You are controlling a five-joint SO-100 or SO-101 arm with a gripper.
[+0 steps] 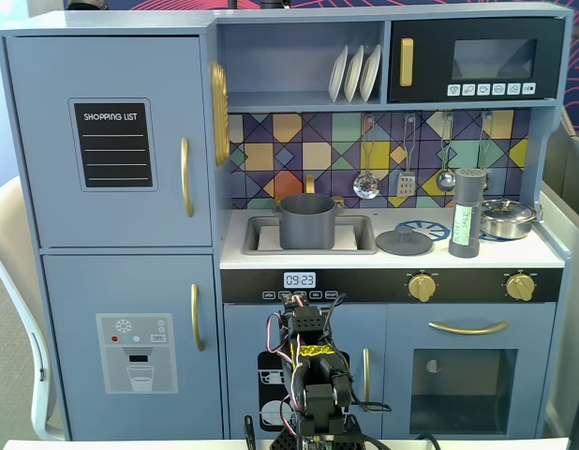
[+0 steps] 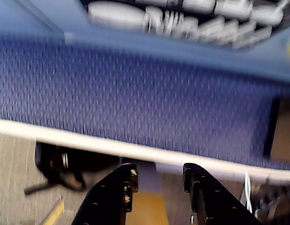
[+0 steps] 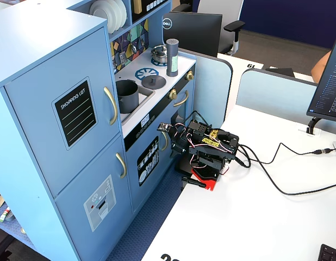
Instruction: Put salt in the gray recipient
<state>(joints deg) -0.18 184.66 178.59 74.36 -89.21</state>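
White desk (image 3: 255, 217) in an office holds one folded robot arm (image 3: 209, 149) facing a blue toy kitchen (image 1: 121, 141). Its gripper (image 2: 156, 180), seen in the wrist view, hangs empty with the jaws narrowly apart over blue carpet (image 2: 135, 93). Farther back on the counter (image 1: 383, 255), one gray pot (image 1: 305, 220) sits in the sink, one flat lid (image 1: 404, 241) lies beside it, then one salt shaker (image 1: 467, 214) stands upright just beside one shiny pan (image 1: 507, 217). Three plates (image 1: 355, 73) stand on the shelf above.

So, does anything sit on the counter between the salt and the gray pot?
Yes. In a fixed view the flat gray lid lies on the counter between the salt and the gray pot standing in the sink. Lifted over it, the path looks clear.
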